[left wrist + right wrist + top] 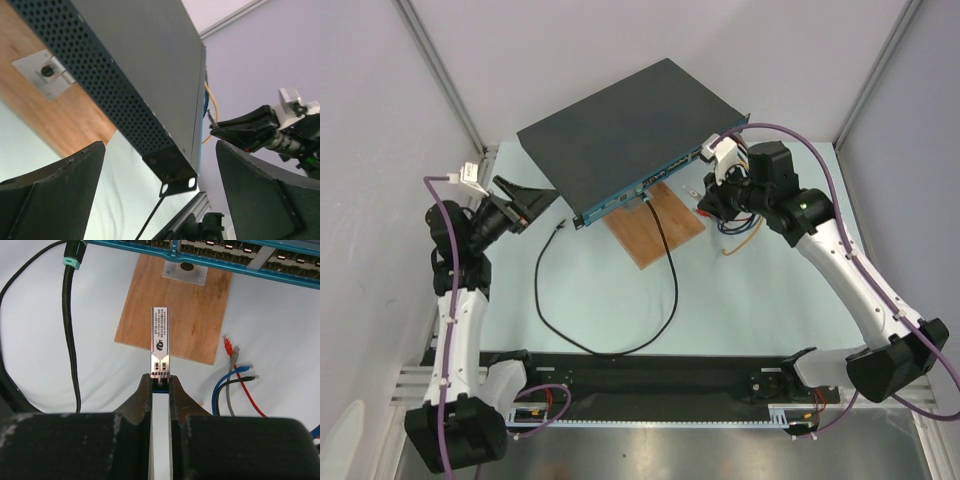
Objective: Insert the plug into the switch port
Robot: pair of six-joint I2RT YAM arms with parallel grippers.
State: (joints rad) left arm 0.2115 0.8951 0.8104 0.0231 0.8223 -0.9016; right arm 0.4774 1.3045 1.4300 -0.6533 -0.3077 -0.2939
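The switch (620,125) is a flat black box lying at an angle, its teal port face (225,252) turned toward the arms. The plug (160,337), a slim silver module, sticks out of my right gripper (160,380), which is shut on its rear end. It points at the port face and stops short of it, above the wooden board. In the top view the right gripper (703,200) hovers just in front of the switch's right end. My left gripper (548,203) stands open at the switch's left corner (177,177), holding nothing, its fingers (55,190) spread wide.
A brown wooden board (655,225) with a small metal plate lies under the switch's front edge. A black cable (670,290) runs from a port and loops across the table. Loose red, blue, grey and black leads (235,380) lie right of the board.
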